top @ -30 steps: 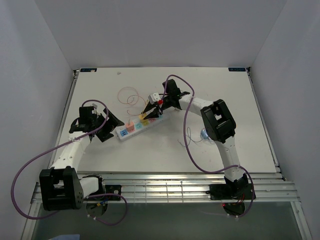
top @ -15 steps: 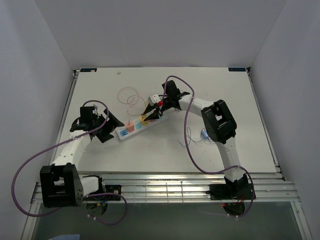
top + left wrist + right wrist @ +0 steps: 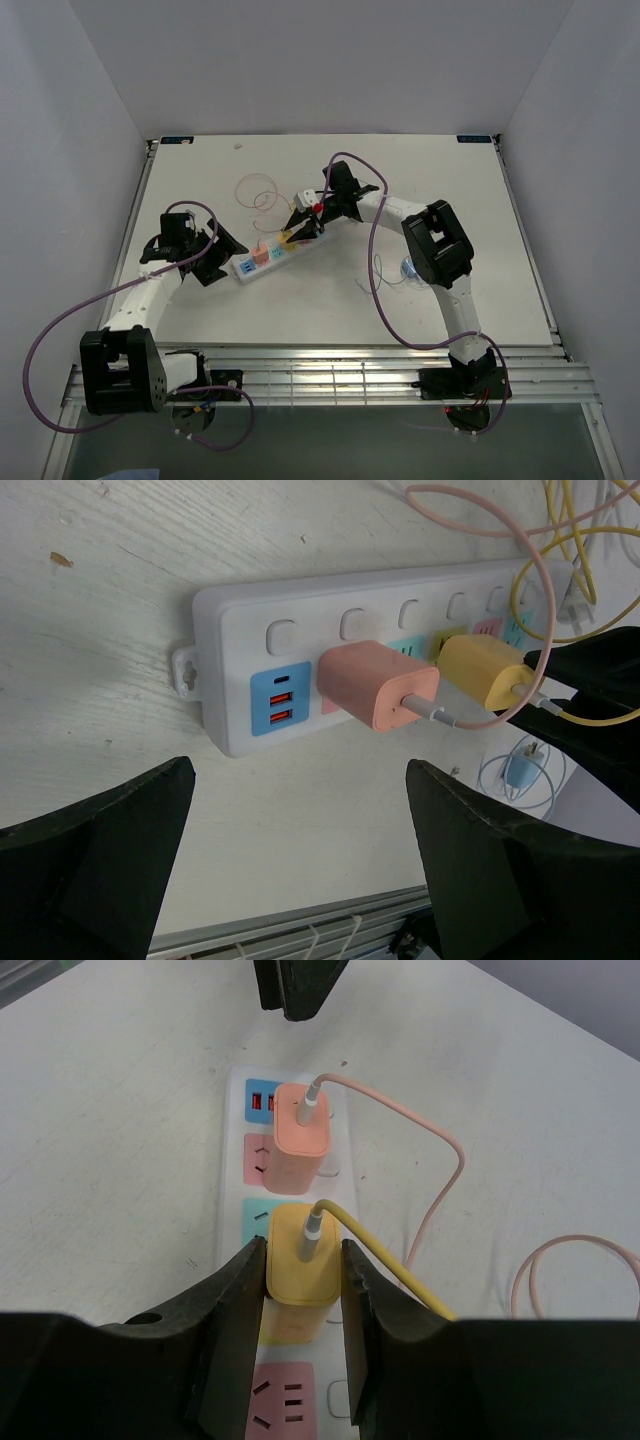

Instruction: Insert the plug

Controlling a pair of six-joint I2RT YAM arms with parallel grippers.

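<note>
While the right gripper point(image 3: 303, 1252) clamps the yellow cubic plug point(image 3: 298, 1278), left gripper point(image 3: 300, 852) agape, tilting could skid the unheld white power strip point(image 3: 232, 618).

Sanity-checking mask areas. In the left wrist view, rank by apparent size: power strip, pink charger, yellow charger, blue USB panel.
1. power strip, largest by far.
2. pink charger.
3. yellow charger: sits farther from the camera, so it looks smaller.
4. blue USB panel, smallest.
</note>
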